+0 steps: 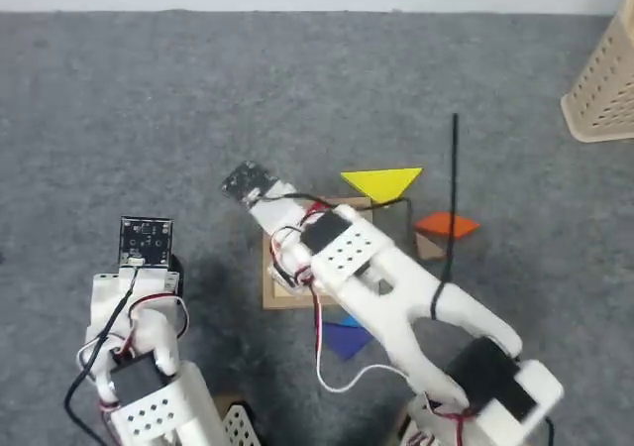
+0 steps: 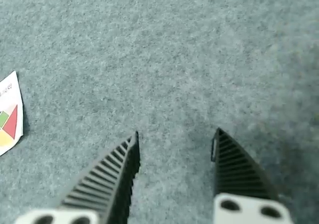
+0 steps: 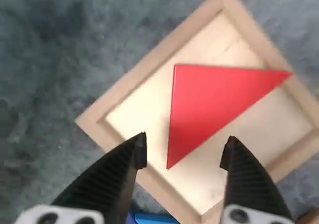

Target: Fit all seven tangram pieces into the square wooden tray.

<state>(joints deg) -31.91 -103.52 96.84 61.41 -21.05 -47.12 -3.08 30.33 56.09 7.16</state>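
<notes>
The square wooden tray (image 3: 149, 66) lies on the grey tabletop (image 1: 198, 99) and holds one piece, a red triangle (image 3: 219, 104), tilted with one tip resting up on the rim, its long edge running across the middle of the tray and bare wood showing around its other sides. The other pieces in sight lie outside the tray: a yellow triangle (image 1: 381, 181) just beyond its far side, an orange piece (image 1: 446, 225) off to the right of it, and a blue piece (image 1: 349, 342) near the tray's near edge, partly under the right arm (image 1: 396, 287). That arm stretches across from the lower right and covers most of the tray from above. The right hand (image 3: 185, 144) hangs over the tray with its fingers apart, holding nothing, one narrow corner of the red triangle pointing into the gap between them. The left arm (image 1: 139, 367) stands well away at the lower left. The left hand (image 2: 177, 134) is also spread and holding nothing, over bare tabletop, with a printed card (image 2: 9, 112) lying off to one side. A slatted basket (image 1: 604, 79) stands at the far right edge.
</notes>
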